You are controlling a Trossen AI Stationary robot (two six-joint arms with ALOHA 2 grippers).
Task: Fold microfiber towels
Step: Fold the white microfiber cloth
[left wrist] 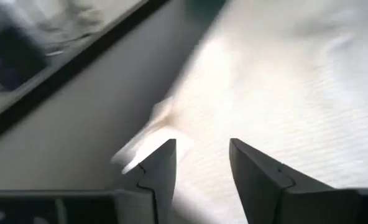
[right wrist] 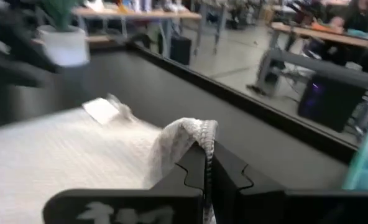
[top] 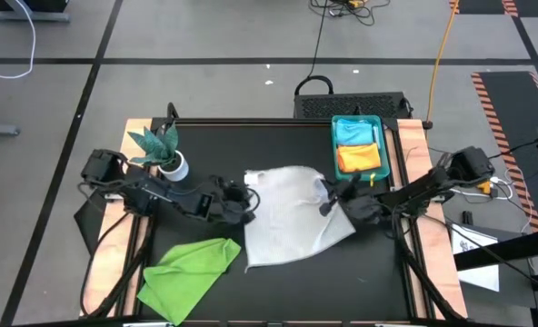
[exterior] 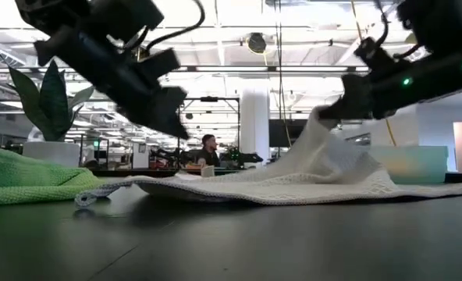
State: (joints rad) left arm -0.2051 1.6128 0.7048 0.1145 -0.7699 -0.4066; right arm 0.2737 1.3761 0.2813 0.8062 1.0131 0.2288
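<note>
Item one: white-grey towel [top: 292,215], spread over the middle of the black surface [top: 278,291], mostly flat, its edge nearest my right arm lifted off the surface into a peak.

Item two: my right gripper [right wrist: 207,163], fingers pressed together, pinching a bunched fold of that white-grey towel; in the low view the cloth rises from the surface up to this gripper.

Item three: my left gripper [left wrist: 201,163], fingers spread with a clear gap between them, nothing held; it hangs just over the towel's opposite edge, above a small turned-up corner of the cloth.

Item four: lime green towel [top: 190,265], lying crumpled and loosely doubled near the front left corner of the surface, apart from the white-grey one.

Item five: teal tray [top: 383,145], at the far right corner of the surface, holding a pale blue towel [top: 354,132] toward the back and an orange towel [top: 359,158] toward the front, touching each other.

Item six: small plant [top: 156,143] in a white pot [top: 174,167], standing upright at the far left of the surface, just beside my left arm.
</note>
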